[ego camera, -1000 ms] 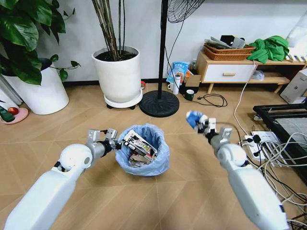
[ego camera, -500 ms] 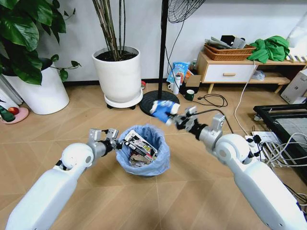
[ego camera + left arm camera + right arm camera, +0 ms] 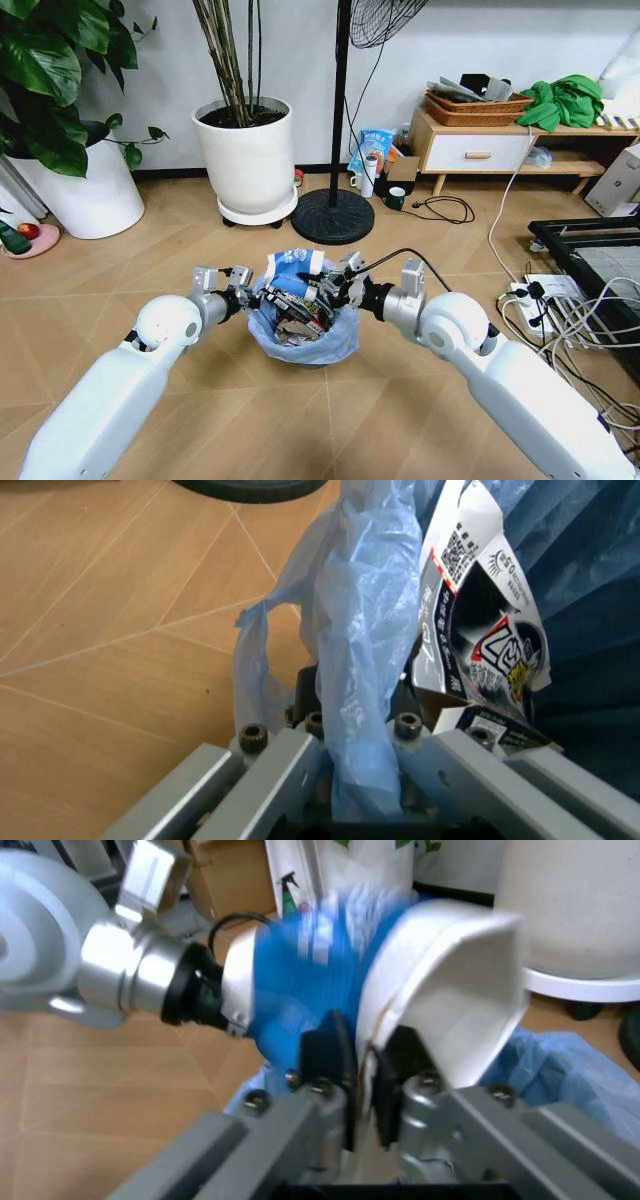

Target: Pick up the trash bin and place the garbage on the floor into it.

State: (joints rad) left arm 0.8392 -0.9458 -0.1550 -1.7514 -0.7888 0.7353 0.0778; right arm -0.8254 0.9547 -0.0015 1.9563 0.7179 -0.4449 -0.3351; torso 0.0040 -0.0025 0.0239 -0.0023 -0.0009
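Head view: left end effector (image 3: 237,287) clamps the trash bin (image 3: 300,340) rim; right end effector (image 3: 337,288) pinches a blue-and-white cup (image 3: 292,268) above it.

Both arms are glossy white shells, each ending in a rounded white ball joint and then a silver-grey metal wrist. The left gripper (image 3: 240,290) and right gripper (image 3: 335,290) have grey metal bodies with dark fingers (image 3: 330,1057) and round-head screws at the base. A black cable loops over the right wrist toward 12 o'clock.
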